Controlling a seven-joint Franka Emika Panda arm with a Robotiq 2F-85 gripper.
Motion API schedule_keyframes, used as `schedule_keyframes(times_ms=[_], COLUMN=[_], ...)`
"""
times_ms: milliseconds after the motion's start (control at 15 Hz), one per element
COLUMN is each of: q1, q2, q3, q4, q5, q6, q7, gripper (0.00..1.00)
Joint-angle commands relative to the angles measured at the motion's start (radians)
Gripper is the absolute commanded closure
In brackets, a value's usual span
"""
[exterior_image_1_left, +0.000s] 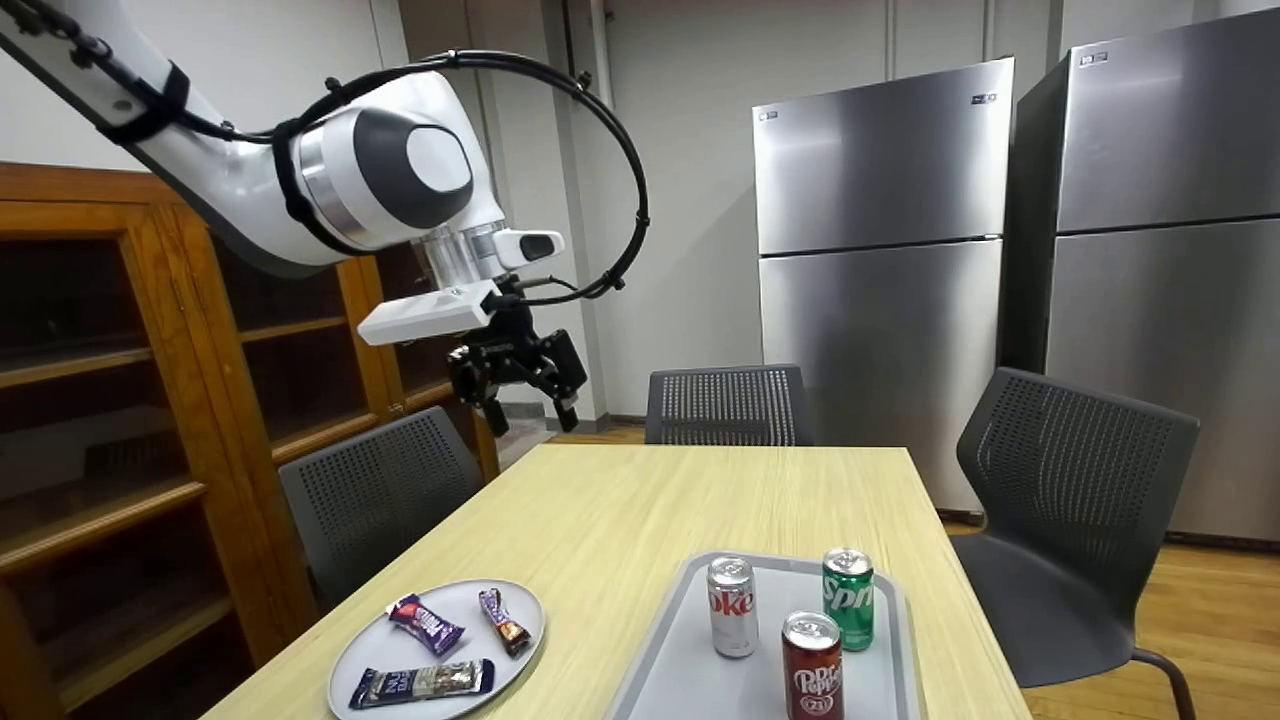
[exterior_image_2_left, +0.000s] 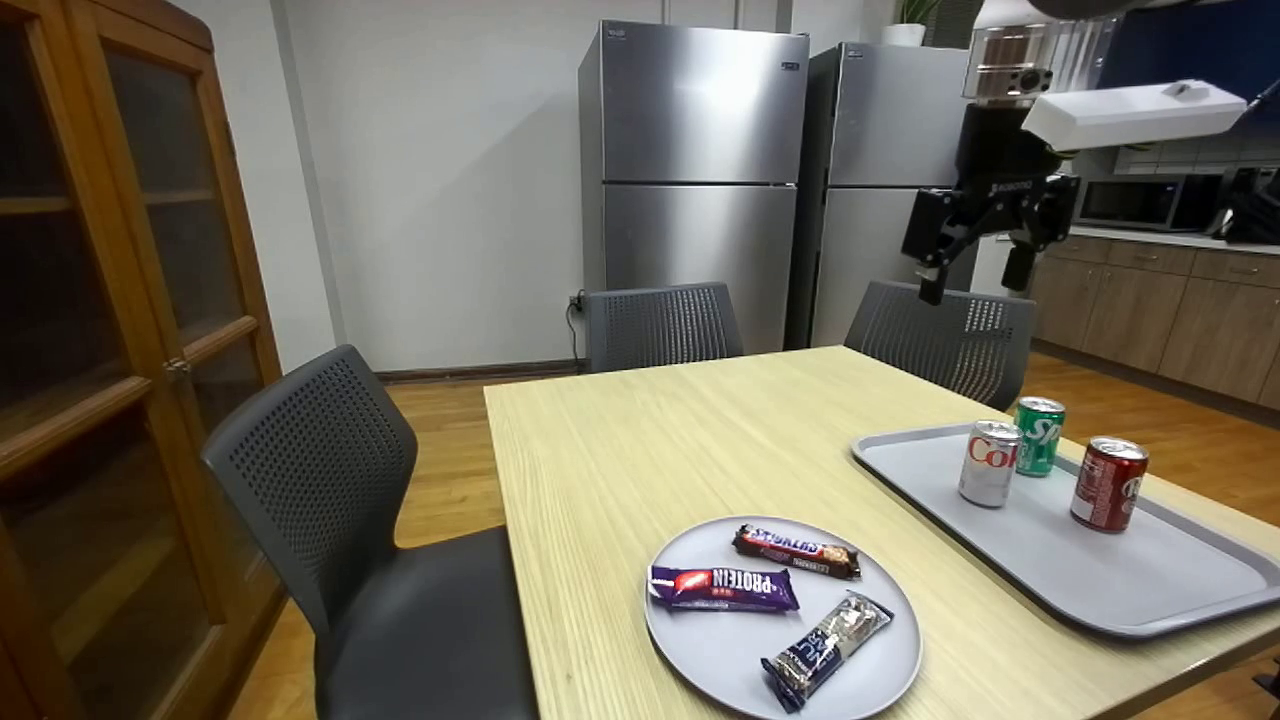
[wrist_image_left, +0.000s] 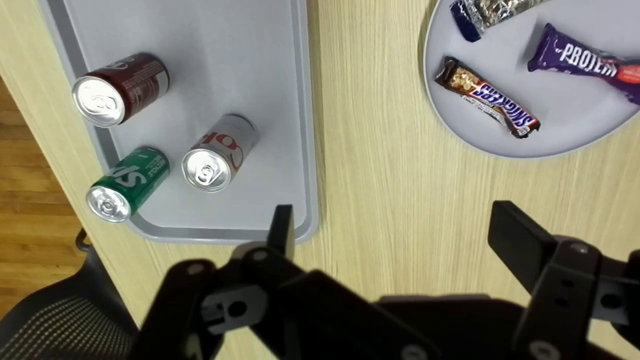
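My gripper (exterior_image_1_left: 532, 418) is open and empty, high above the table, and touches nothing. It also shows in an exterior view (exterior_image_2_left: 975, 280) and in the wrist view (wrist_image_left: 392, 232). Below it, the grey tray (wrist_image_left: 240, 50) carries a silver Diet Coke can (wrist_image_left: 222, 152), a green Sprite can (wrist_image_left: 131, 182) and a dark red Dr Pepper can (wrist_image_left: 122, 90), all upright. A pale plate (wrist_image_left: 575, 135) holds a Snickers bar (wrist_image_left: 487, 97), a purple protein bar (wrist_image_left: 585, 62) and a nut bar (exterior_image_2_left: 828, 648). The tray's near corner lies by one fingertip in the wrist view.
The light wooden table (exterior_image_1_left: 600, 520) bears the tray and plate. Dark chairs (exterior_image_1_left: 725, 405) stand around it. A wooden glass-door cabinet (exterior_image_1_left: 160, 400) stands along one side, and steel refrigerators (exterior_image_1_left: 880, 280) stand behind. A counter with a microwave (exterior_image_2_left: 1130, 200) is farther back.
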Motion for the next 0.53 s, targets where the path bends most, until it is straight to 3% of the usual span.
schedule_keyframes(times_ms=[0,467], q1=[0.042,0.124], q2=[0.041,0.073], q3=[-0.015,0.010], q4=[0.029,0.012], q5=[0.041,0.079], q6=[0.008,0.047], q7=[-0.124,-0.269], gripper=[0.00,0.00])
